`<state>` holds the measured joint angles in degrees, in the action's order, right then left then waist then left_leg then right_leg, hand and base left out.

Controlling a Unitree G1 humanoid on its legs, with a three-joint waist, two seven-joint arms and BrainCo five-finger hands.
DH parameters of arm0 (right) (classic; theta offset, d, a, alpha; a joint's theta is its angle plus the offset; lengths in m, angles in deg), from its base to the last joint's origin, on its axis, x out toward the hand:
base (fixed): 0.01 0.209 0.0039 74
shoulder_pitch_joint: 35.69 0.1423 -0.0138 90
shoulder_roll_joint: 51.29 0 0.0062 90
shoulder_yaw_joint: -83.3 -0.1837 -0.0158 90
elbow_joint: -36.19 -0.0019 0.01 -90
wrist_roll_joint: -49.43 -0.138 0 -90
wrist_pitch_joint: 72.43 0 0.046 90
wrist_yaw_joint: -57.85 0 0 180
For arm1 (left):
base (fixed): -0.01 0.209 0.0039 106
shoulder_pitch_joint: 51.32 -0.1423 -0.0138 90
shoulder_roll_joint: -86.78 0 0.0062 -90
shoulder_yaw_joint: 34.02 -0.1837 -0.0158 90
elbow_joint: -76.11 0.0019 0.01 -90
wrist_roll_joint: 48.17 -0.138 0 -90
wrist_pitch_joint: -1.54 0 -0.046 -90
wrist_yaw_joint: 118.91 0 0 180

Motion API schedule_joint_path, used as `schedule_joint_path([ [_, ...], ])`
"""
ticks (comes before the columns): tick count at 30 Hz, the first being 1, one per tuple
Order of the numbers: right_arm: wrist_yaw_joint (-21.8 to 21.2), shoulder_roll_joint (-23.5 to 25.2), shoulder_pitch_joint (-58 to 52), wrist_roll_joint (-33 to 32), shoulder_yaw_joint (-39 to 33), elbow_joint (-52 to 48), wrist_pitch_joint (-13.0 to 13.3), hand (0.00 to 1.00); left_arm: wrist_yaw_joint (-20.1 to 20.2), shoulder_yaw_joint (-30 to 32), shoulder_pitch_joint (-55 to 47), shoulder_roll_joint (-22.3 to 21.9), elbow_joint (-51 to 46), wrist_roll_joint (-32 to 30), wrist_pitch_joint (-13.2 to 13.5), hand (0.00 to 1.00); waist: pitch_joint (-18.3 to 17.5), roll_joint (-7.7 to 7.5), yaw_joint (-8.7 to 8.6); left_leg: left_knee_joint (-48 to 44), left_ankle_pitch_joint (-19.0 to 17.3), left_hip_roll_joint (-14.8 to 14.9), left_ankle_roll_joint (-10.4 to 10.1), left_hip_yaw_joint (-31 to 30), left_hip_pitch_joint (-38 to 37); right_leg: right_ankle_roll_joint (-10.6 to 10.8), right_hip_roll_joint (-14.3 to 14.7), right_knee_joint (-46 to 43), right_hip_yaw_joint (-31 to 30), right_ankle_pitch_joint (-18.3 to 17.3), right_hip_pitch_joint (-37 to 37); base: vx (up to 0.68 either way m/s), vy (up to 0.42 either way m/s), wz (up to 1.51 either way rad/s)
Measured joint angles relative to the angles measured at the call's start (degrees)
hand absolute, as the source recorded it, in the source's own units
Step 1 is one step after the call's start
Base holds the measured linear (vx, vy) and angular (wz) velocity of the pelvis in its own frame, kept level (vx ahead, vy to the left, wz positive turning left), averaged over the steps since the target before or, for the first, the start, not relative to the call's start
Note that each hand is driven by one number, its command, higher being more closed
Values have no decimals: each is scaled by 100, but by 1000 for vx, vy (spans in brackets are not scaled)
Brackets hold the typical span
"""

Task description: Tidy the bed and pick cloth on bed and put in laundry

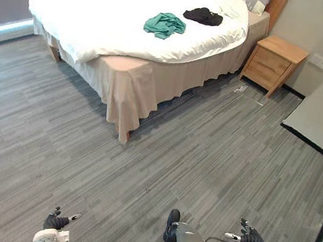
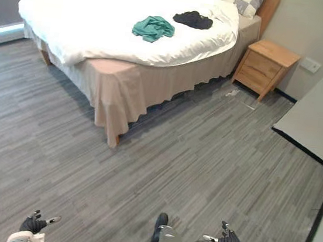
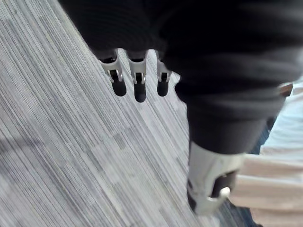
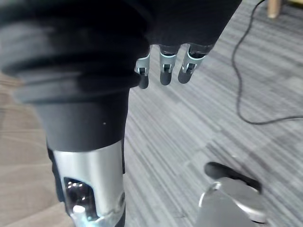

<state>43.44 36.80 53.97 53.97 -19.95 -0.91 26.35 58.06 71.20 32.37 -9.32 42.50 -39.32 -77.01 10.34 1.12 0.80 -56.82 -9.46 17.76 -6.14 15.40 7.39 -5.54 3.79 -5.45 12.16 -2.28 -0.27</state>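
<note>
While the green cloth [image 1: 164, 25] lies crumpled on the bed [image 1: 96, 27] in the left eye view, its longer side seemingly pointing toward the black cloth [image 1: 203, 16], the step is the approach: walking up comes next. The left wrist view has the left robot hand [image 3: 138, 87] loosely spread and empty above the floor [image 3: 71, 156]; the right wrist view, the right robot hand [image 4: 165, 71] likewise.

I see a wooden nightstand [image 1: 274, 63] beside the bed [image 1: 98, 16], a beige wall [image 1: 317, 25] behind it and a grey plank floor [image 1: 204, 156] in front.
</note>
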Motion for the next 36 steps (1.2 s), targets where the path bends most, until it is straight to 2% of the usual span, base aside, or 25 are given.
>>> schedule_joint_path([
  [2, -105, 6, -98, 6, 133, -236, 28, 0, -7, -101, -52, -6, -159, 155, 46, 0, 18, -13, 69, 914, -95, -150, 120, 833, 407, 5, 129, 435, -132, -38, 687, 570, -178, -59],
  [4, -198, -32, -147, 4, 322, -534, 45, 0, -9, -113, -7, -56, -293, 205, 69, 0, 40, -59, 70, 2023, 56, -334, 254, 1293, 664, -42, 166, 554, -188, -167, 960, 573, -157, -51],
  [6, -380, -24, -368, -9, 500, -994, -22, 0, -18, -46, -64, -134, -633, 243, 63, 0, 80, -97, 175, 3775, 742, -651, 489, 1578, 878, 134, 262, 629, -358, -464, 1534, 577, -64, -51],
  [8, -486, -34, -533, -11, 523, -1112, -46, 0, -16, -23, -113, -137, -759, 244, 60, 0, 72, -110, 220, 4117, 968, -761, 671, 1575, 947, 149, 306, 577, -408, -737, 1807, 513, 52, -37],
  [9, -599, -100, -684, -16, 523, -1152, -36, 0, -10, 31, -227, -139, -815, 256, 60, 0, 41, -105, 243, 4315, 1088, -857, 899, 1686, 976, 164, 325, 426, -467, -1179, 2131, 655, 118, -40],
  [11, -699, -225, -784, -16, 522, -1112, -22, 0, -9, 113, -356, -148, -813, 268, 50, 0, -133, -84, 233, 4488, 1103, -995, 1073, 1902, 1028, 238, 324, 285, -502, -1608, 2340, 642, 144, -34],
  [12, -709, -263, -770, -17, 520, -799, 32, 0, -16, 147, -361, -117, -700, 384, 23, 0, -261, -128, 233, 4553, 1481, -1188, 1638, 1813, 982, 403, 270, -152, -503, -1829, 2320, 726, 150, 12],
  [13, -736, -246, -715, -12, 531, -377, 68, 0, -16, 164, -251, -73, -436, 492, 0, 0, -347, -339, 147, 4577, 1439, -1521, 1873, 1768, 840, 551, -39, -1260, -253, -1891, 1927, 732, 142, 34],
  [14, -757, -267, -665, -6, 528, -212, 102, 0, -15, 154, -202, -73, -372, 490, 9, 0, -363, -380, 132, 4644, 1345, -1601, 1971, 1647, 783, 666, -166, -1998, -105, -1827, 1592, 707, 137, 72],
  [15, -763, -284, -461, 12, 525, 123, 177, 0, -18, 125, -118, -30, -203, 489, 18, 0, -309, -407, 61, 4799, 1199, -1762, 1819, 1354, 593, 961, -510, -3809, 166, -1105, 767, 669, 153, 70],
  [16, -768, -274, -385, 62, 556, 229, 244, 0, -30, 29, -97, 64, -82, 490, 15, 0, -280, -422, -12, 4850, 1097, -1846, 1661, 1160, 395, 817, -662, -4544, 203, -1067, 417, 646, 144, 113],
  [17, -768, -244, -324, 219, 564, 222, 382, 0, -27, -120, -98, 238, 69, 490, 15, 0, -187, -379, -91, 4878, 870, -1923, 1540, 796, -52, 826, -702, -4753, 78, -1426, 130, 721, 92, 118],
  [20, -730, -222, -296, 220, 565, 137, 545, 0, -20, -87, 0, 408, 37, 499, 62, 0, -87, -185, -164, 4882, 494, -1873, 1352, 61, -694, 879, -643, -3685, -201, -1703, -287, 541, -38, 132],
  [22, -712, -97, -328, 194, 576, -167, 444, 0, -19, -27, 118, 445, -89, 545, 57, 0, -46, -114, -157, 4919, 275, -1771, 1201, -499, -996, 945, -543, -2582, -511, -1532, -712, 533, -191, 152],
  [23, -689, 80, -330, 129, 655, -509, 259, 0, -7, 106, 159, 435, -228, 538, 42, 0, -50, -151, -154, 4938, 79, -1692, 1027, -841, -1145, 1088, -497, -1510, -817, -1051, -951, 601, -306, 147],
  [24, -681, 215, -335, 2, 709, -695, 152, 0, -8, 223, 159, 398, -310, 538, 22, 0, -101, -285, -136, 4867, -76, -1702, 904, -881, -1180, 1246, -552, -805, -1097, -622, -1059, 625, -346, 148],
  [25, -677, 277, -323, -44, 740, -763, 134, 0, -10, 293, 154, 371, -365, 537, 6, 0, -124, -411, -102, 4756, -176, -1731, 841, -883, -1168, 1331, -623, -528, -1250, -350, -1085, 485, -297, 111],
  [26, -678, 329, -326, -69, 770, -843, 117, 0, -15, 371, 150, 342, -408, 537, -3, 0, -151, -574, -63, 4562, -345, -1806, 729, -883, -1140, 1286, -756, -369, -1397, -188, -1063, 625, -436, 123],
  [27, -649, 311, -287, -137, 768, -915, 75, 0, -50, 426, 189, 133, -376, 545, -52, 0, -87, -595, -31, 4024, -647, -1719, 463, -862, -1129, 859, -885, -585, -1196, 422, -935, 607, -396, 131],
  [28, -600, 299, -257, -202, 747, -916, 36, 0, -52, 400, 163, -53, -365, 567, -67, 0, -70, -367, -34, 3729, -710, -1524, 382, -788, -1102, 796, -836, -653, -931, 199, -784, 654, -387, 178],
  [30, -521, 221, -124, -228, 669, -920, -63, 0, -2, 337, 105, -369, -387, 652, -58, 0, 39, -9, -18, 1303, -371, -776, 113, -334, -72, 665, -771, -399, -266, -211, -14, 489, -240, 161],
  [31, -509, 235, -80, -226, 673, -920, -61, 0, 1, 342, -15, -381, -385, 656, -59, 0, 38, 35, 25, 866, -346, -460, 116, -75, 78, 668, -736, -334, -121, -297, 244, 400, -203, 84],
  [33, -473, 281, -56, -213, 669, -933, -19, 0, 14, 319, -194, -380, -385, 661, -57, 0, 21, 72, 92, 812, -346, -48, 124, 425, 96, 628, -757, -245, 99, -406, 584, 356, -148, 32],
  [34, -451, 295, 47, -166, 665, -947, 41, 0, 76, 281, -227, -395, -385, 726, -46, 0, 8, 85, 168, 1369, -311, 190, 181, 900, 49, 670, -784, -90, 213, -447, 812, 353, -111, 21],
  [36, -373, 302, 160, -5, 654, -934, 63, 0, 111, 272, -209, -417, -383, 809, -19, 0, -31, 65, 177, 2461, -119, 169, 271, 1158, 37, 687, -838, -28, 292, -454, 849, 374, -4, 15],
])
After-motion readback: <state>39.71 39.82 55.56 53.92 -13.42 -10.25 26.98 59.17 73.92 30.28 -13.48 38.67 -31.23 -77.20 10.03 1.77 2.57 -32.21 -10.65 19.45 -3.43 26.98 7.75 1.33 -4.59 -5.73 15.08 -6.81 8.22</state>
